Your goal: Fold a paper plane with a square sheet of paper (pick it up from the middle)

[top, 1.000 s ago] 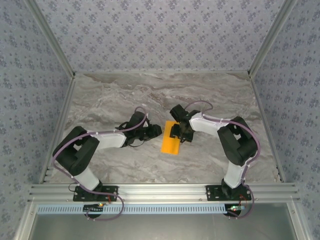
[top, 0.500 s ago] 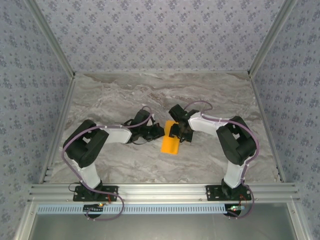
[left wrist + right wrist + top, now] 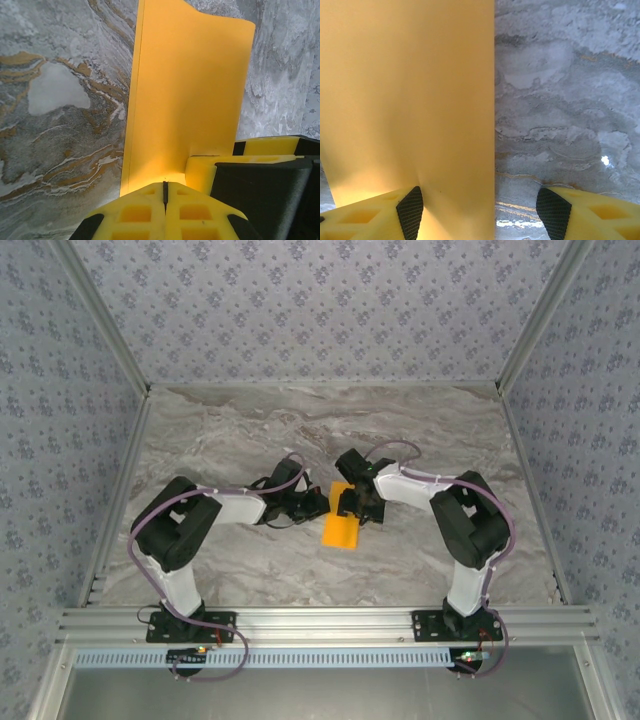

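Note:
The square sheet of paper lies mid-table as a bright-orange strip folded in half. In the left wrist view the sheet runs away from my left gripper, whose yellow fingers are shut together with their tips at its near end; I see no paper between them. From above, the left gripper sits at the strip's upper left. My right gripper is at its upper right and stands open. In the right wrist view the gripper straddles the paper's straight edge, with one pad over paper and the other over bare table.
The marble-patterned table stretches around the paper on all sides. Patterned walls close off the left, right and back, and an aluminium rail runs along the near edge by the arm bases.
My left arm has reached right towards the paper, and its gripper has gone from open to shut. The right gripper and the paper have barely moved.

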Controlling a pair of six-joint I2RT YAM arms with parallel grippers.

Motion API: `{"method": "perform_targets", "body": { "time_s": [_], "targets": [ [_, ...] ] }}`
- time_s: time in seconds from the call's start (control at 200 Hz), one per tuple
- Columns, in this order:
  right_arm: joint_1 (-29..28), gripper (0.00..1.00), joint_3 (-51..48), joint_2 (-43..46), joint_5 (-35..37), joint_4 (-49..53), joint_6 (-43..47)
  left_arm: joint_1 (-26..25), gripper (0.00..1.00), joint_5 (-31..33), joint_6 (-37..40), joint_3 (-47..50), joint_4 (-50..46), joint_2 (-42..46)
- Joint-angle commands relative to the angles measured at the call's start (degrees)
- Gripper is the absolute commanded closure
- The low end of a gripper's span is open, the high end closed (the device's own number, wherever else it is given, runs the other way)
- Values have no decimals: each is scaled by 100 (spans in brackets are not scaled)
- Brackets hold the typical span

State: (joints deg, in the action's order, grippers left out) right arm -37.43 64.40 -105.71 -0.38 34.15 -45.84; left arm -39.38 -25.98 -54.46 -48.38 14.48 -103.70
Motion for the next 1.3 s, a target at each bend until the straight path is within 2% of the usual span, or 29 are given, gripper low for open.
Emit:
{"method": "perform_targets", "body": {
  "time_s": [0.0, 0.14, 0.26, 0.699, 1.294],
  "targets": [
    [-73, 30, -390, -773, -309, -207, 10, 19, 99, 188, 102, -155, -204, 3],
    [-72, 30, -367, -800, -353, -249, -61, 128, 100, 541, -16, 16, -235, 214],
    [-77, 29, -308, -854, -382, -238, -69, 281, 100, 572, -168, 270, -9, 408],
    [-34, 30, -253, -1046, -425, -150, -248, 315, 100, 140, -101, 303, 273, 389],
    [-63, 28, -147, -1224, -495, -95, -188, 43, 100, -146, 75, -75, 136, 47]
  ]
}}
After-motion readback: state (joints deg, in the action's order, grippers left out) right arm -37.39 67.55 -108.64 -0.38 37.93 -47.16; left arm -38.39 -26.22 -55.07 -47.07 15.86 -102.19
